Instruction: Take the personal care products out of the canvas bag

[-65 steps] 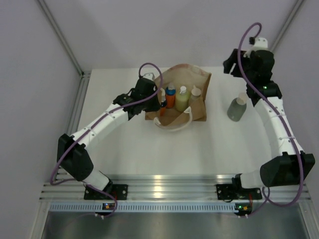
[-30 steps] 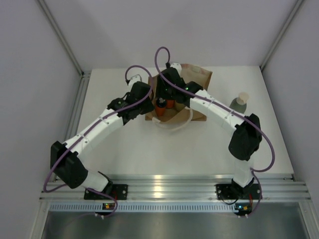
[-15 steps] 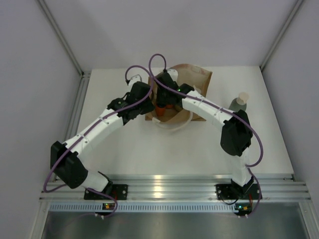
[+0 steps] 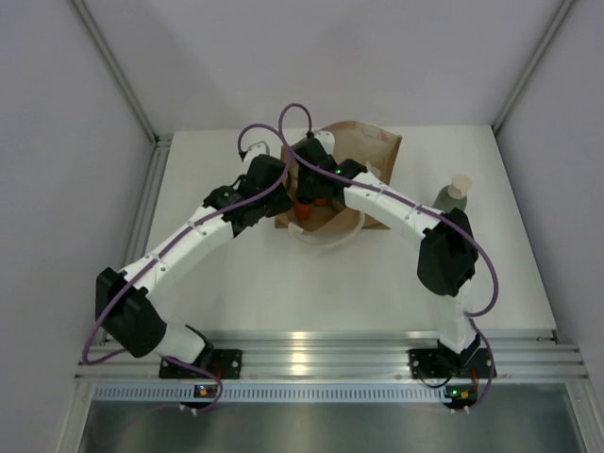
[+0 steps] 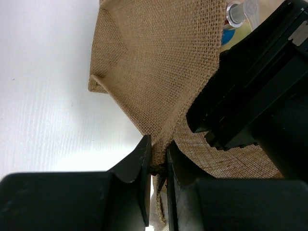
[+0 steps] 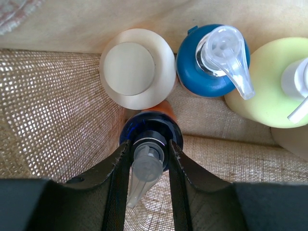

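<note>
Now | canvas bag [image 6: 57,96] holds bottles [image 6: 137,67] (right fingers [image 6: 115,192] straddle dark-capped bottle [image 6: 149,132])

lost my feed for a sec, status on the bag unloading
Left tool shut on bag edge. Right tool inside, straddling dark-capped pump bottle, grip unclear. Cream-capped bottle and blue-capped bottle packed right beside it.
</note>
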{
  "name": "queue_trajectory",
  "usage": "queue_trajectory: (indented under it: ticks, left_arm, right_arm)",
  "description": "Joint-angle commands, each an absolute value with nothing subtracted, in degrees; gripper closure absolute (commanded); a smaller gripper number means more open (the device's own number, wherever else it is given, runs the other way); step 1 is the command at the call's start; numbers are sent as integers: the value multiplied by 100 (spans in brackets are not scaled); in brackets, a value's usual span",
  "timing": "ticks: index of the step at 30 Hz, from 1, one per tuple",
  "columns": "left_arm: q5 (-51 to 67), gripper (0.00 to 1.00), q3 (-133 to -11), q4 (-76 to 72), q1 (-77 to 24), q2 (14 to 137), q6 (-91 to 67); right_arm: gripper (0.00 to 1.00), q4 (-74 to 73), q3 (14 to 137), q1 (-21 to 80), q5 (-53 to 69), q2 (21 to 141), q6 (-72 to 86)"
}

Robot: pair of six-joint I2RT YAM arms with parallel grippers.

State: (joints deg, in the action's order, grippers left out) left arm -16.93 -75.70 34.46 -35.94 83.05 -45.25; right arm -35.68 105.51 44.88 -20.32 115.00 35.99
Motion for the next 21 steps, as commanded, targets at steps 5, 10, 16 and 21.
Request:
queue_trajectory:
  ticks: [5, 10, 16, 21]
  left_arm:
    - [-1635, 100, -7462, 4131, -3577, 8411, -4333]
    - [-1643, 100, -7488, 4122, -3568, 8429, -4342]
    - [-1644, 100, -7488, 4122, -3568, 8455, -4333]
    - [-1635, 100, -7506, 4122, -3568, 8481, -4333]
  right_arm:
    - [100, -3700, 11082, 4623, -2232, 10540, 2743]
    - [100, -3963, 11529, 4623, -2171, 10231, 2146]
    - [100, -4350, 11961, 4606, -2057, 9800, 1890]
    - [100, -4711, 12366, 4570, -1934, 9450, 1714]
